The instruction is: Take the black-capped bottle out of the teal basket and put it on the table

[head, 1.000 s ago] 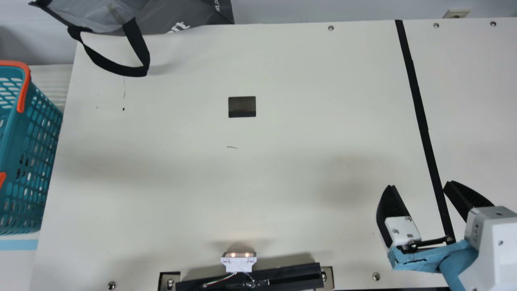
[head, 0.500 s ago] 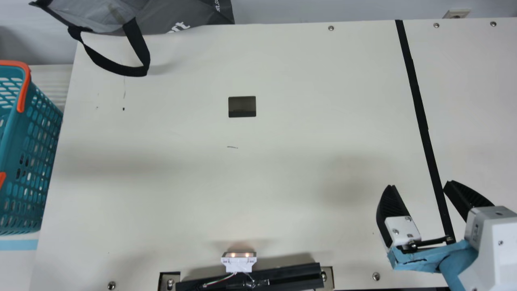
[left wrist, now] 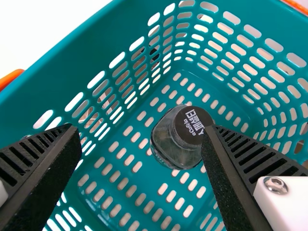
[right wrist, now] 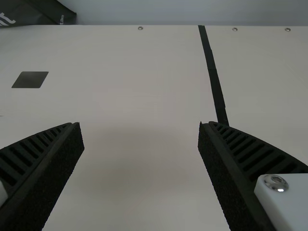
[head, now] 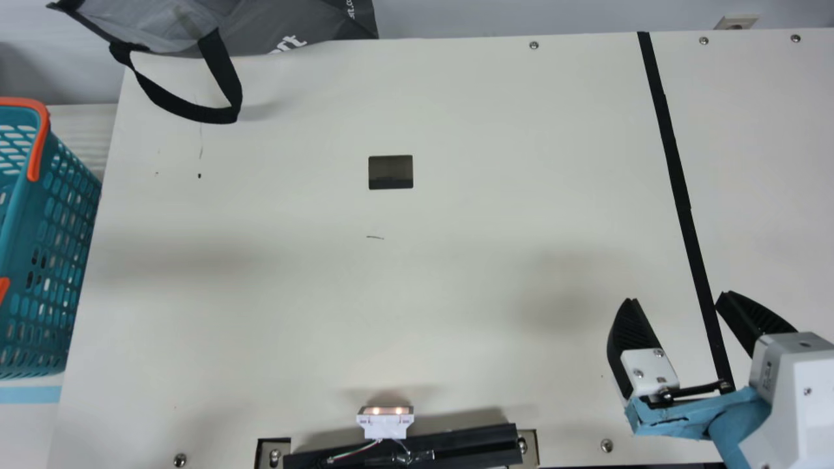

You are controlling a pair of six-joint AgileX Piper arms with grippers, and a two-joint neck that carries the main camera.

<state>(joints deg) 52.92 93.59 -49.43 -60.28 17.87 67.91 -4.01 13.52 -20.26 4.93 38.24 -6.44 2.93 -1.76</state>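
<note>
While the left gripper stood wide open, it held nothing. Below it, the teal basket contained the black-capped bottle.

The clear black-capped bottle stands upright; the teal basket surrounds it.

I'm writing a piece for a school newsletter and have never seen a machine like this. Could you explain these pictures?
This is a robot with two arms. The main view comes from a camera on a neck between them, looking down on the table; the others come from cameras on the arms' wrists.

In the left wrist view, the left end effector is open over the basket, where a bottle stands. The right end effector is open above the table. Neither holds anything.

A black strip runs along the table, and a bag is at its far edge.
</note>
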